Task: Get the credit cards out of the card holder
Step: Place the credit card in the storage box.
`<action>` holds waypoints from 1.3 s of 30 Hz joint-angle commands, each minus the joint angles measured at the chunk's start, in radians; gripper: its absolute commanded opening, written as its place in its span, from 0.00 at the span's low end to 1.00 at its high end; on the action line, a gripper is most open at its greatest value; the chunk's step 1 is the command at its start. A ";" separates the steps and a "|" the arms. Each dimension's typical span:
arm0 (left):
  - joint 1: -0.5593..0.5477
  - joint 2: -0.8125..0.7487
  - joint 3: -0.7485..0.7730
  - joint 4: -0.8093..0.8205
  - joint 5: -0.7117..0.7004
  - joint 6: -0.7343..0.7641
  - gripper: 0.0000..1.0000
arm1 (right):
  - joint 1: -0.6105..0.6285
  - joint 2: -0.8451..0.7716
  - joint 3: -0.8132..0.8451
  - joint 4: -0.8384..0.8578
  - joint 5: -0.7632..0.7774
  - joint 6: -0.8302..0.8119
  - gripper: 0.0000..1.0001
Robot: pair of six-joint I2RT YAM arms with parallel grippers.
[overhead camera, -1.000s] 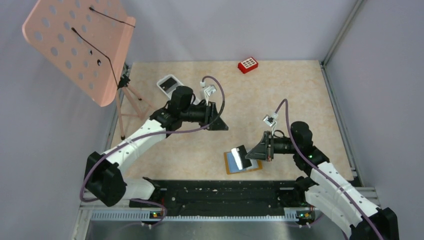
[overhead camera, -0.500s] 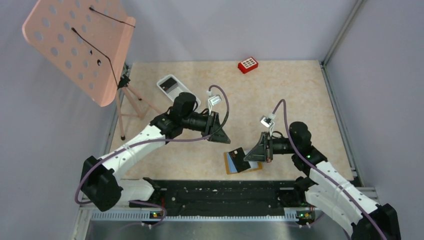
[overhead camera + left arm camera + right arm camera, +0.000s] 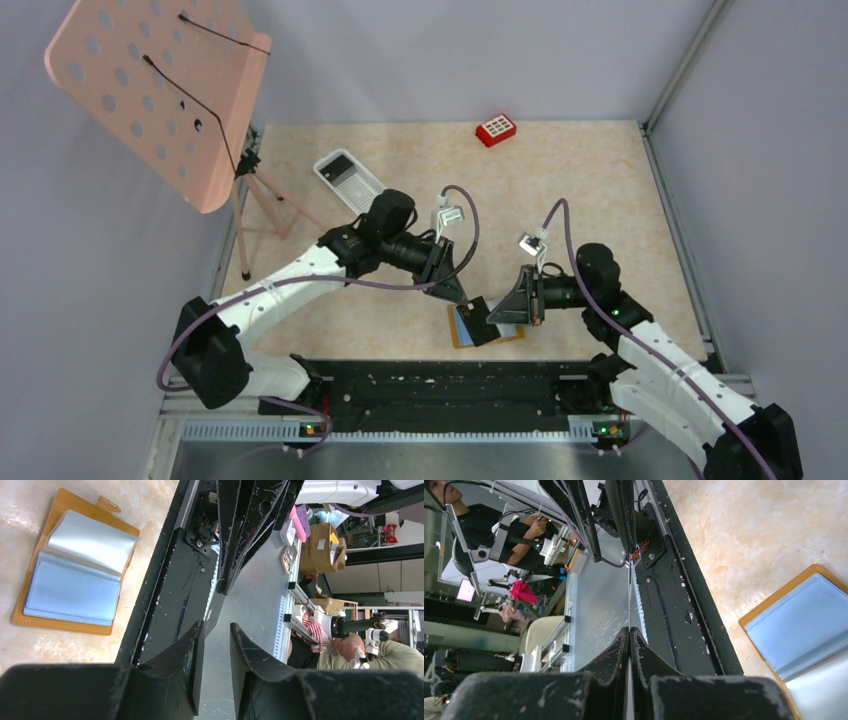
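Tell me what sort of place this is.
Probably a robotics lab: a left arm and right arm bolted to a walled-in table, with a person and cardboard boxes beyond.

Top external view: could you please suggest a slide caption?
Right end effector holds a card at the open holder; left end effector hovers beside it.

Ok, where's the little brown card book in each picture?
Top external: card holder low in the middle, just above the black rail.
Left wrist: card holder upper left, lying open, left of the black rail.
Right wrist: card holder lower right, cut off by the edge, right of the black rail.
Shared landmark: the black rail.
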 commanded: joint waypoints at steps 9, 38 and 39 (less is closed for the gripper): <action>-0.024 0.064 0.076 -0.045 0.006 0.064 0.29 | 0.014 -0.005 0.000 0.034 -0.015 -0.008 0.00; -0.035 0.087 0.057 -0.027 0.036 0.075 0.00 | 0.019 0.015 0.017 -0.002 0.035 -0.025 0.11; -0.033 0.086 0.058 -0.028 0.010 0.070 0.00 | 0.018 0.016 0.024 -0.016 0.049 -0.031 0.15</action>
